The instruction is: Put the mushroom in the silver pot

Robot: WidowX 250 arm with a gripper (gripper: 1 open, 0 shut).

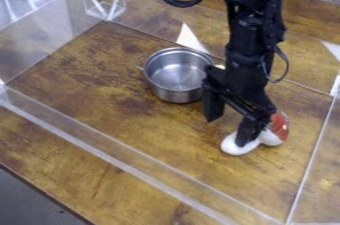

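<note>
The silver pot [177, 75] stands empty on the wooden table, left of the arm. The mushroom [238, 147] lies on the table to the pot's lower right. Only the white end of its stem shows below the fingers, plus a reddish patch at their right side that looks like its cap. My gripper [236, 119] points straight down over the mushroom, open, with the right finger right by it and nothing between the fingers. I cannot tell whether the fingers touch it.
Clear plastic walls [133, 159] fence the table on all sides, and the right wall is close to the gripper. The arm [250, 30] hides whatever lies right of the pot.
</note>
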